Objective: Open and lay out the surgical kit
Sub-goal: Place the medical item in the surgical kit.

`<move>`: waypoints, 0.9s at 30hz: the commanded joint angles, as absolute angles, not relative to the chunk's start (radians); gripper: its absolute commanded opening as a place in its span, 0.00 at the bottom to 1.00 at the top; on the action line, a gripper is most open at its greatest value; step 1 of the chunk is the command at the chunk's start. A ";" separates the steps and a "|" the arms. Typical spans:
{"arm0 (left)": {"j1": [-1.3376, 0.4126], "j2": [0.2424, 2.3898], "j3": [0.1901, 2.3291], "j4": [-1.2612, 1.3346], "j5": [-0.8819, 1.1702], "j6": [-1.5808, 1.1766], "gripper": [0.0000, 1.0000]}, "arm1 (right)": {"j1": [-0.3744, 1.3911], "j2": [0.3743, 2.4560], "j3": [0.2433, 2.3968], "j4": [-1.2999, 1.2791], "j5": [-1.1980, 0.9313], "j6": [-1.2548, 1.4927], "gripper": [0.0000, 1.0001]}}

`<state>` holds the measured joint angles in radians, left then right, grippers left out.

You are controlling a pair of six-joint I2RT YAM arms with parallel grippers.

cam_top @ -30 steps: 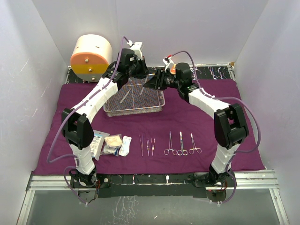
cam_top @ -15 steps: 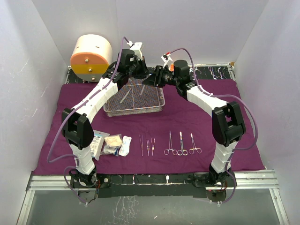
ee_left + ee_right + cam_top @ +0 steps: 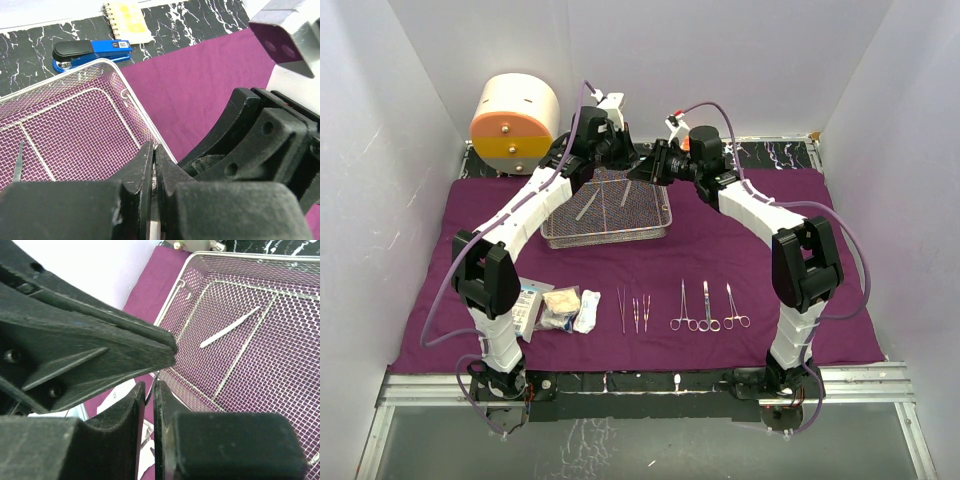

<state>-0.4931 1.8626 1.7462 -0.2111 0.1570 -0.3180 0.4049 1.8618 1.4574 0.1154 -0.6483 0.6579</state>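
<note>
The purple cloth (image 3: pixel 750 250) lies spread over the table with the wire-mesh tray (image 3: pixel 605 241) on its far half. Both grippers meet over the tray's far right corner. My left gripper (image 3: pixel 636 165) (image 3: pixel 154 148) is shut on a thin steel instrument (image 3: pixel 153 226). My right gripper (image 3: pixel 650 170) (image 3: pixel 149 384) faces it, its jaws drawn in around that instrument's thin tip (image 3: pixel 149 394). A pale scalpel (image 3: pixel 230 327) lies in the tray. Gauze and packets (image 3: pixel 555 307), tweezers (image 3: pixel 635 312) and forceps (image 3: pixel 707 310) lie in a row near the front.
A cream-and-orange drum (image 3: pixel 515 125) stands at the back left. Behind the tray, on the black marbled strip, are a blue stapler (image 3: pixel 92 50) and a small spiral notepad (image 3: pixel 127 17). White walls close in on three sides.
My right gripper has moved left up to the left gripper and its jaws have narrowed round the instrument's tip. The left arm has barely moved.
</note>
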 commanded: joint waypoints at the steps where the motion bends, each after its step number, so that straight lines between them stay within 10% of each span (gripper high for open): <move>1: -0.499 1.812 1.734 -0.196 0.161 -0.321 0.00 | 0.408 1.859 1.519 0.116 -0.617 0.635 0.06; 5: -0.499 1.799 1.721 -0.189 0.190 -0.309 0.01 | 0.407 1.830 1.496 0.085 -0.598 0.581 0.00; 10: -0.499 1.760 1.710 -0.194 0.252 -0.244 0.52 | 0.347 1.679 1.363 0.018 -0.635 0.429 0.00; 13: -0.499 1.732 1.706 -0.213 0.272 -0.204 0.65 | 0.278 1.576 1.257 -0.069 -0.704 0.316 0.00; 27: -0.486 1.637 1.593 -0.174 0.276 -0.169 0.75 | -0.094 1.310 1.078 -0.814 -0.590 -0.303 0.00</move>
